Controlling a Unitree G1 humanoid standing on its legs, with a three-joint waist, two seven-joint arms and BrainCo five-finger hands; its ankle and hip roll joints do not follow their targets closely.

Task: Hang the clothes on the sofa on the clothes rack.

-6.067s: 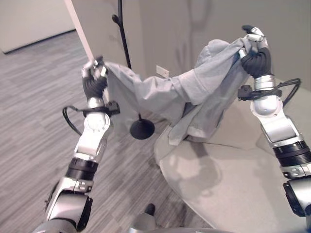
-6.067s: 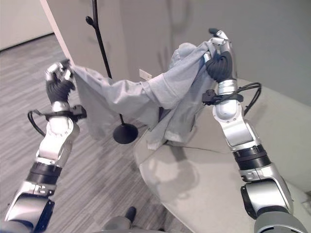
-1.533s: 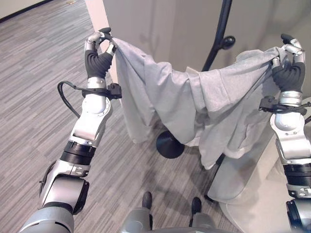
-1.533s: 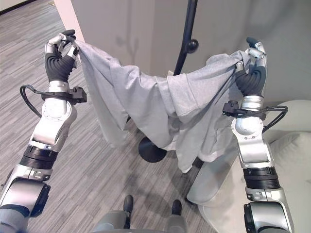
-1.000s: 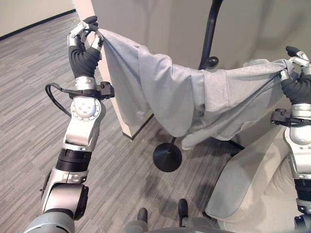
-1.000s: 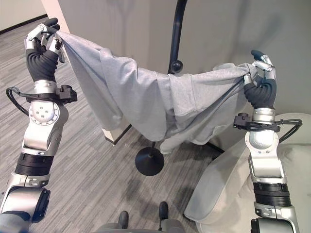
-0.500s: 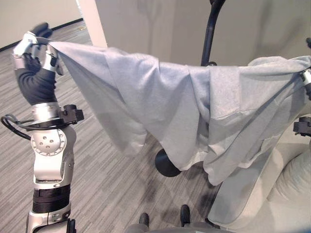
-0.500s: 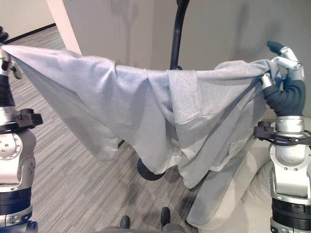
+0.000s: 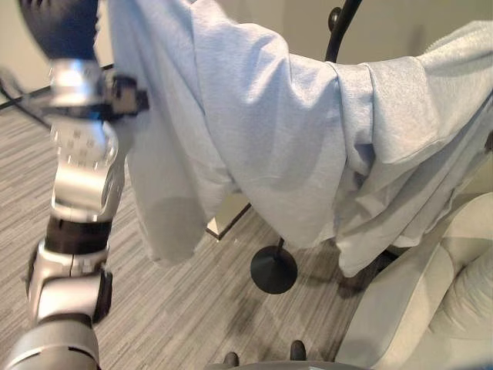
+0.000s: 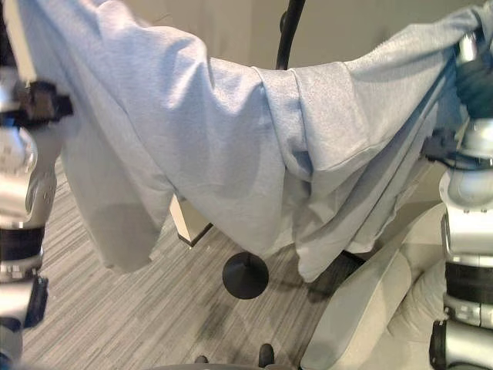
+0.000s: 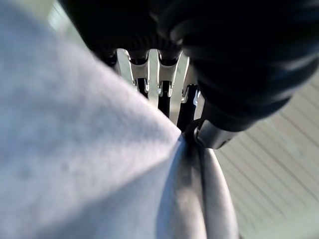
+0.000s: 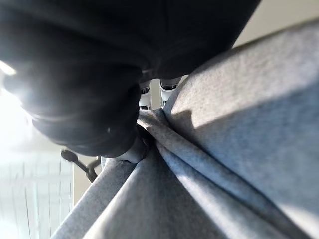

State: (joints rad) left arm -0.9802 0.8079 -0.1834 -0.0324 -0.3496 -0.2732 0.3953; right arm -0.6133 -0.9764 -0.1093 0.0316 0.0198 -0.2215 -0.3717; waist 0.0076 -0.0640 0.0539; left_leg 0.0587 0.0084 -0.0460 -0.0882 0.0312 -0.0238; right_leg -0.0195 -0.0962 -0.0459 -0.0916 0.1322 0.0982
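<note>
grey sweatshirt [image 9: 277, 146] hung stretched in the air between my two raised arms, sagging in the middle in front of the black clothes rack [image 9: 274, 269], whose pole rose behind the cloth. on the left, my left hand [image 11: 199, 74] had its fingers and thumb curled round a bunched edge of the fabric. further right, my right hand [image 12: 99, 94] pinched the other gathered edge above the pale sofa [image 9: 431, 301].

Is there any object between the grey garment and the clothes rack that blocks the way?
Nothing visible does. The grey garment, stretched between the left robot hand and right robot hand, hangs directly before the clothes rack.
</note>
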